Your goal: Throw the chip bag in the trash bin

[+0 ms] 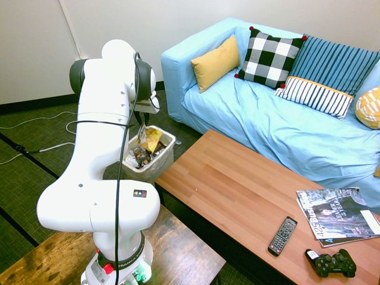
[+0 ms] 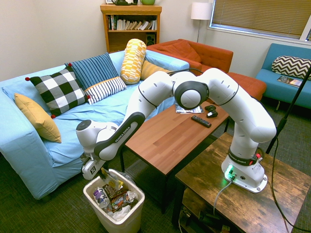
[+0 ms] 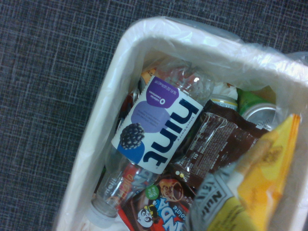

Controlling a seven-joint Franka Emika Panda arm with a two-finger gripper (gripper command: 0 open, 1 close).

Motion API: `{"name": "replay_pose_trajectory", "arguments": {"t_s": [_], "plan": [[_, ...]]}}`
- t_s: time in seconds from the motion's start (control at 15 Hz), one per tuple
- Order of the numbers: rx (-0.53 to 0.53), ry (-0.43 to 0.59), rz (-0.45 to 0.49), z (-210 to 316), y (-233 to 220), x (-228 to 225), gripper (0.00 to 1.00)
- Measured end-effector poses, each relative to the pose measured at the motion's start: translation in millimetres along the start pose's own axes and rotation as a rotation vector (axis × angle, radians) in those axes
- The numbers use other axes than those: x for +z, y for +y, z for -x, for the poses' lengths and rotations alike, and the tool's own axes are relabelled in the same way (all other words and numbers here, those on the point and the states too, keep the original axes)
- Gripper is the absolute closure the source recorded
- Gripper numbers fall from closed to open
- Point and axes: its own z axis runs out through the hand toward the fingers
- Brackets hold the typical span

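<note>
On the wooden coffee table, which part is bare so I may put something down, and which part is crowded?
The coffee table is bare from the end near the trash bin through its middle. The far end is crowded: magazines, remote control and game controller lie there.

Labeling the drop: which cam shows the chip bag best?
Second exterior view: the chip bag stands clear above the trash bin under the gripper. First exterior view shows it small beside the arm; wrist view crops it, blurred, at the edge.
</note>
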Motion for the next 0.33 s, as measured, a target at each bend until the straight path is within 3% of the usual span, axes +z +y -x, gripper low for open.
{"name": "replay_pose_trajectory", "arguments": {"t_s": [0.33], "plan": [[0.003, -0.007, 0.002, 0.2, 0.3, -0.2, 0.00]]}}
